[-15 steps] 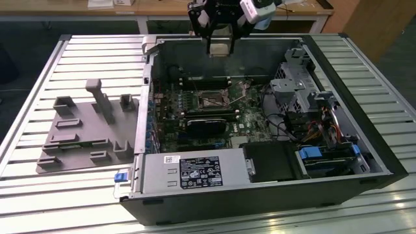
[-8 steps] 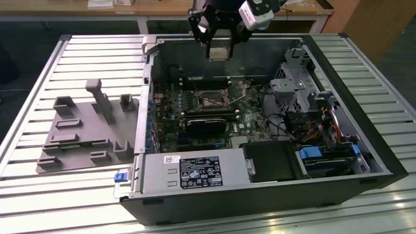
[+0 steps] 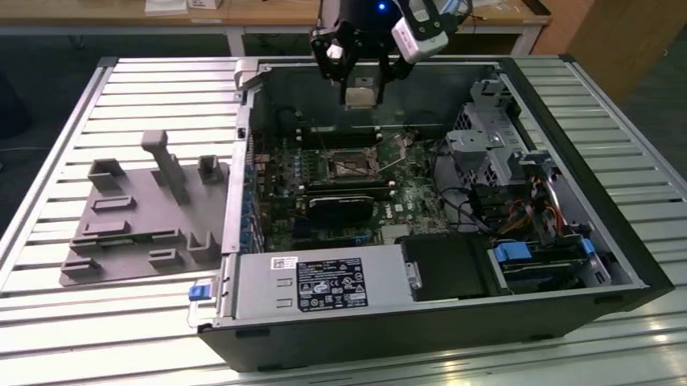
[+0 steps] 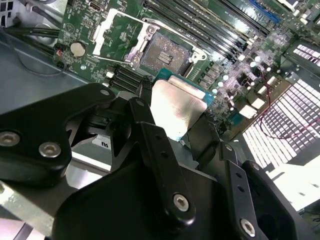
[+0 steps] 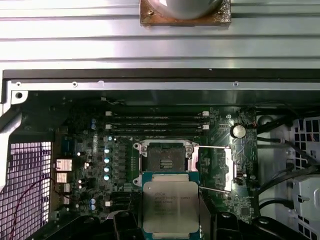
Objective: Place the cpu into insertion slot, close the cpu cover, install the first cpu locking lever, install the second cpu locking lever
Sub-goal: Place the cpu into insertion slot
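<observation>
The cpu point(image 5: 170, 207) gripped by the pincer point(image 3: 362, 80) has a dull, silvery metal top. The pincer itself is matt black.

Overall light: bright, even room light falls from above in the exterior view, and the ribbed tabletop point(image 3: 129, 88) shows pale grey with a soft sheen.
Case interior: the open computer case point(image 3: 633, 265) is dimmer inside than its surroundings, and the motherboard point(image 3: 333, 177) lies in shade.
Glare: in the second wrist view the metal top of the cpu point(image 4: 177, 107) burns near white; in the first wrist view it stays a calm grey.
Colour cast: the perforated panel point(image 5: 27, 185) glows purple in both wrist views.
Dark foreground: the black gripper point(image 3: 361, 80) is a dark mass with bright screws in the second wrist view.
</observation>
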